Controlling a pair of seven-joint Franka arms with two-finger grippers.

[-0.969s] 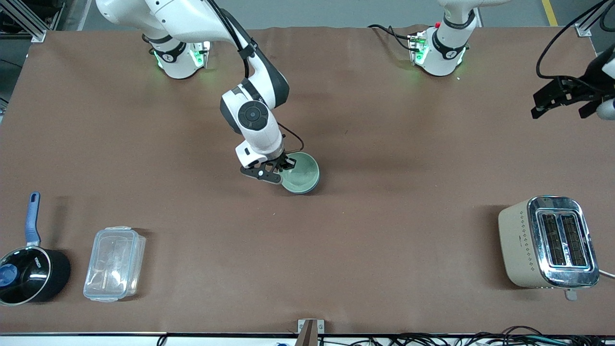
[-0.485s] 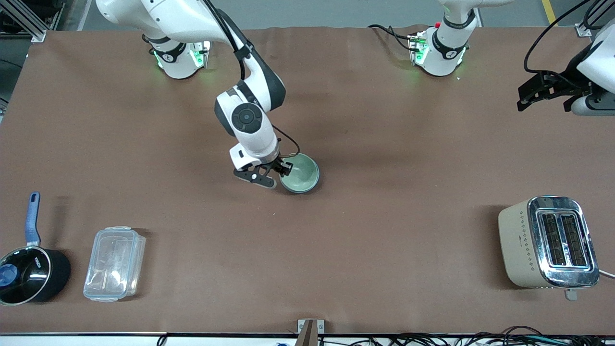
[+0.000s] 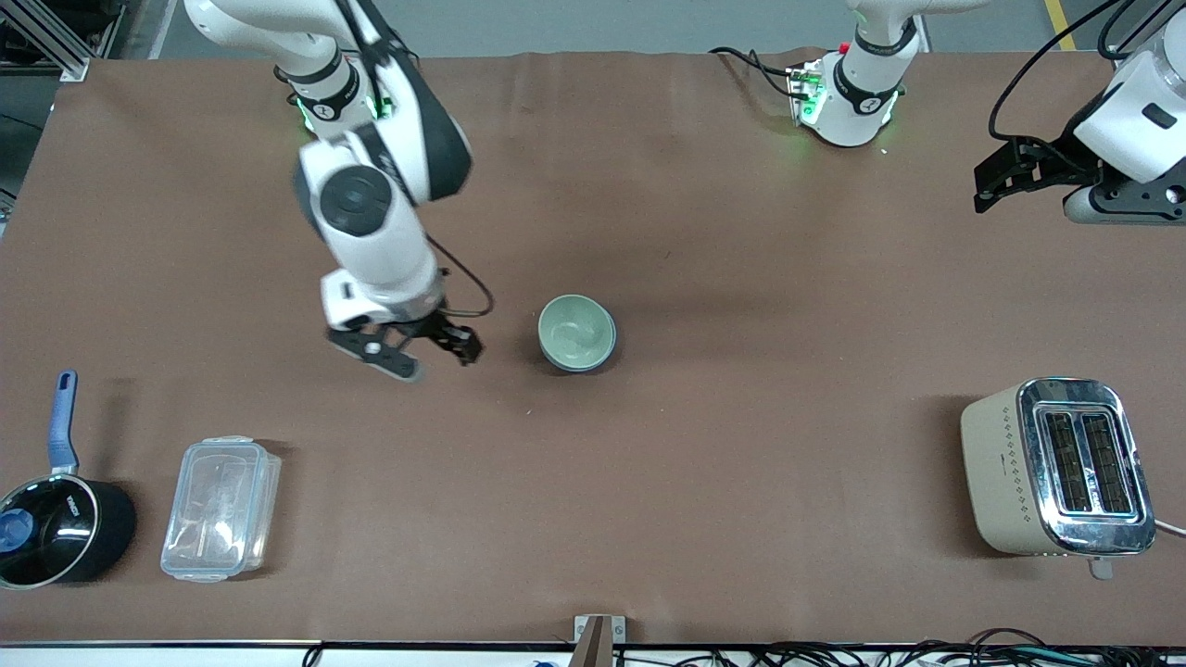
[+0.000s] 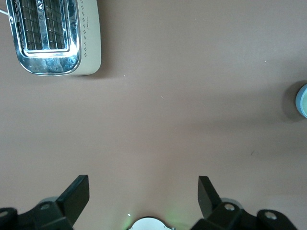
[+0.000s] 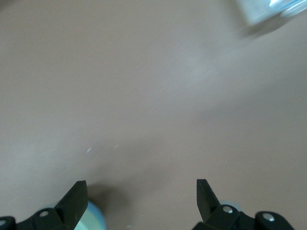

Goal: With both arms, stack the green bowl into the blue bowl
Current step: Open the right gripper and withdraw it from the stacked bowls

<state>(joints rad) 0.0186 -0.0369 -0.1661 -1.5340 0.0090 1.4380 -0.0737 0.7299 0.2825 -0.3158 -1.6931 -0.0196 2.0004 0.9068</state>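
The pale green bowl (image 3: 573, 329) sits nested in the blue bowl (image 3: 603, 358) at the middle of the table; only a darker blue crescent of the blue bowl shows under it. My right gripper (image 3: 440, 359) is open and empty, beside the bowls toward the right arm's end, apart from them. In the right wrist view the gripper (image 5: 141, 191) is open over bare table, with the bowls' blue edge (image 5: 100, 216) next to one finger. My left gripper (image 3: 996, 176) is open and empty, raised at the left arm's end. The left wrist view shows the gripper (image 4: 143, 191) open, with the bowls (image 4: 302, 100) at the picture's edge.
A cream and chrome toaster (image 3: 1056, 468) stands at the left arm's end, nearer the front camera; it also shows in the left wrist view (image 4: 53, 36). A clear lidded container (image 3: 220, 508) and a black saucepan with blue handle (image 3: 56, 519) sit at the right arm's end.
My right gripper has let go of the green bowl's rim and moved away toward the right arm's end. The left gripper has shifted slightly inward and higher in the view. The bowls stay put.
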